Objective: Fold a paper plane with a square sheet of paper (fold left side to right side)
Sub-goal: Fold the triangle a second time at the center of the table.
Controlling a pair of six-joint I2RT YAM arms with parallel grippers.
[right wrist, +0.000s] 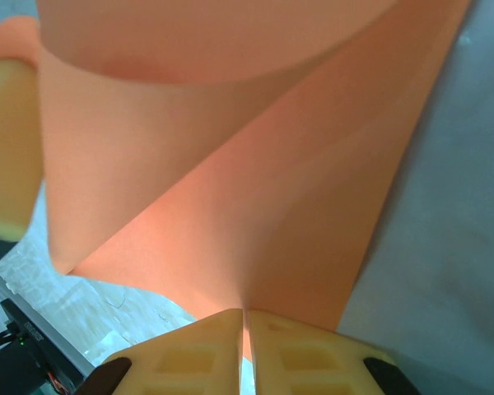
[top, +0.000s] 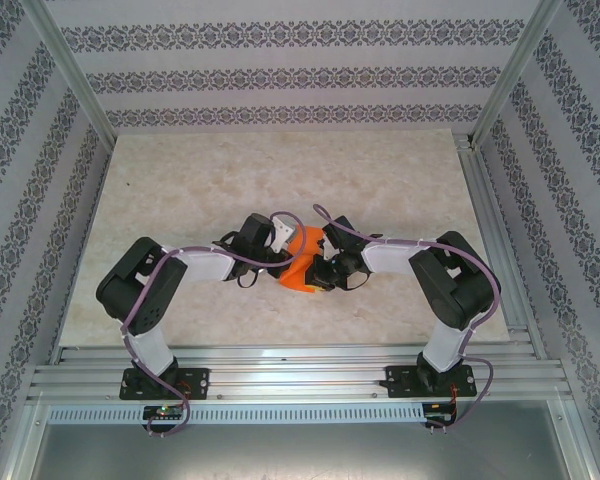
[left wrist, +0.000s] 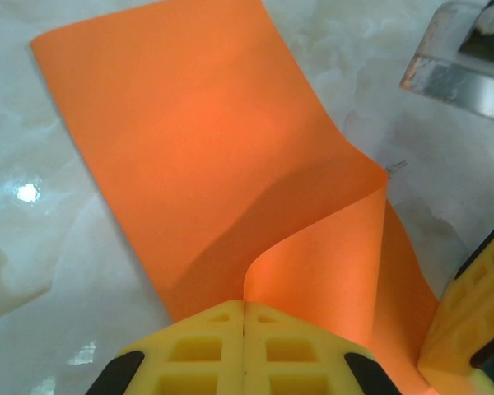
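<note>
The square sheet of paper [top: 302, 260] is bright orange and lies mid-table, with both grippers meeting over it. My left gripper [top: 278, 240] is shut on one edge of the sheet. In the left wrist view its yellow fingertips [left wrist: 230, 317] pinch that edge, and the paper [left wrist: 189, 148] curls up from the table in a loop. My right gripper [top: 325, 268] is nearly shut on another edge. In the right wrist view its jaws stand almost together on the sheet [right wrist: 255, 189], which bows upward. The two grippers [left wrist: 244, 306] [right wrist: 245, 314] are close, side by side.
The marble-look tabletop [top: 280, 170] is bare around the paper. Patterned walls stand at the back and sides. An aluminium rail [top: 300, 380] with the arm bases runs along the near edge. A shiny grey part [left wrist: 465, 62] shows past the paper.
</note>
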